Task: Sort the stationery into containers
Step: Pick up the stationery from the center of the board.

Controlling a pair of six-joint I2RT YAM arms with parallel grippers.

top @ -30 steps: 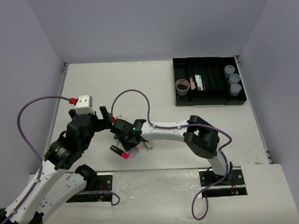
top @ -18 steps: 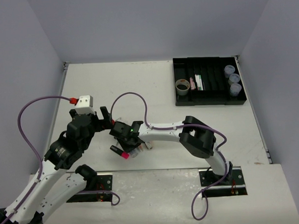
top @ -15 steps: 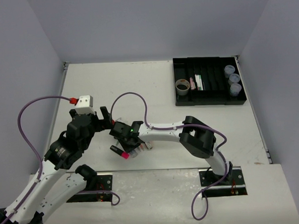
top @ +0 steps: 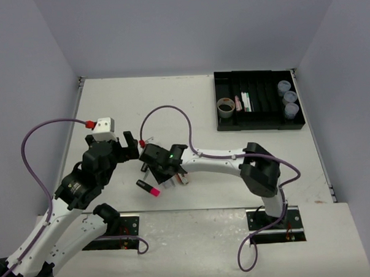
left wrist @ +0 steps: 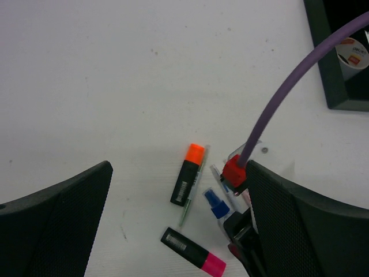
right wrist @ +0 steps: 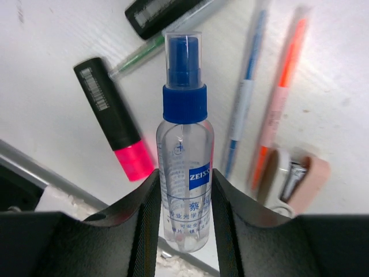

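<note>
My right gripper (right wrist: 184, 193) is shut on a clear spray bottle with a blue cap (right wrist: 184, 144), held over a pile of stationery on the white table. Below it lie a pink highlighter (right wrist: 112, 127), an orange highlighter (right wrist: 158, 12), a green pen (right wrist: 138, 56), a blue pen (right wrist: 245, 98) and an orange-pink pen (right wrist: 282, 86). My left gripper (left wrist: 179, 190) is open and empty above the same pile, over the orange highlighter (left wrist: 187, 175) and pink highlighter (left wrist: 193, 253). The black tray (top: 258, 127) stands far right, holding a tape roll (top: 225, 106) and three tubs (top: 289, 98).
A small beige item with a metal clip (right wrist: 302, 179) lies at the right of the pile. The right arm's purple cable (left wrist: 288, 86) arcs over the table near my left gripper. The table's near edge runs just below the pile (top: 176, 207).
My right arm has shifted a little to the right and away from the near edge, with the spray bottle in its jaws. The left arm has not moved.
</note>
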